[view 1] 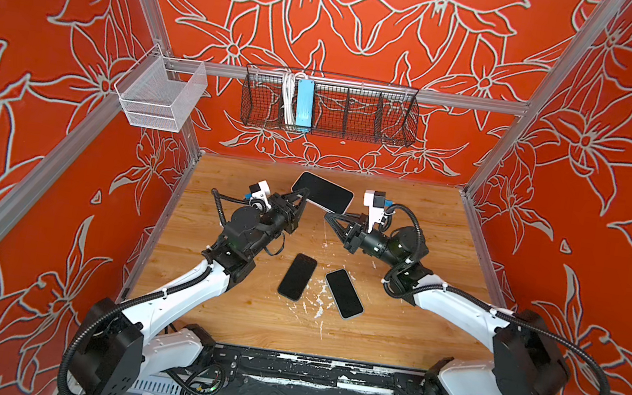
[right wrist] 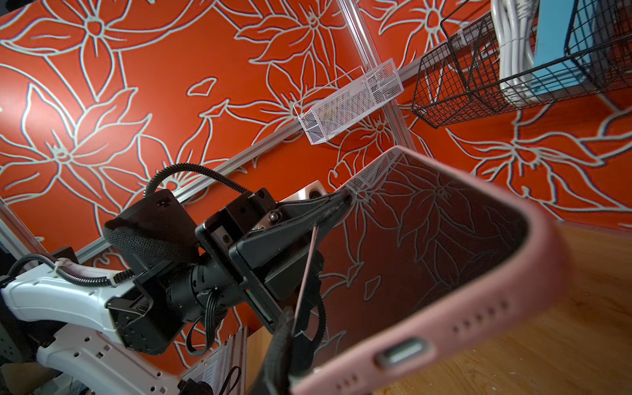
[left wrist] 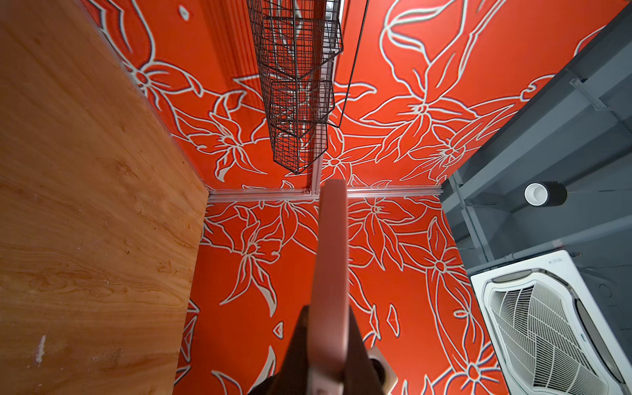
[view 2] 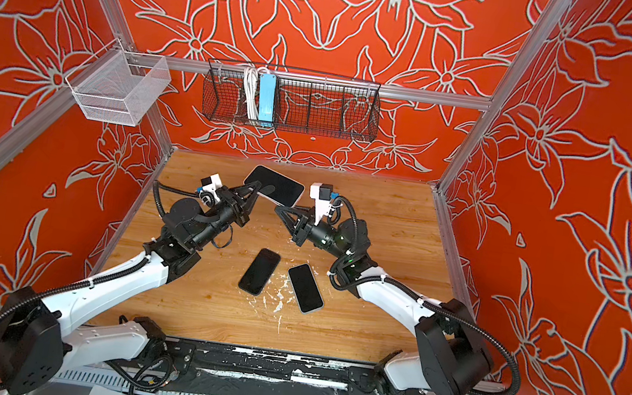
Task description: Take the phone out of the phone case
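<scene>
Your left jaws are clamped almost together on the 9 o'clock end of the pink phone case. The left wrist view shows the case edge-on between the two dark fingers. The phone sits in that case, screen up. In both top views it is held above the table, near the table's 12 o'clock edge. Your right jaws point at the phone's 5 o'clock corner with their tips drawn close. You cannot tell whether they pinch the case rim or only sit beside it, because the case hides part of them in the right wrist view. In that view the end of the case shows a charging port opening flanked by rows of small holes. The dark screen mirrors the flowered wall. The right arm's white camera mount stands just beside the phone's 3 o'clock end. At 6 o'clock from the held phone, between your two arms, two dark phones lie flat on the table. They are near each other but apart, among white flecks. On the back wall at 12 o'clock hangs a black wire basket. Toward its 9 o'clock end it holds an upright blue power strip and a white cable. A white mesh basket hangs at 10 o'clock. The small mark on the white ceiling unit is too small to read.
</scene>
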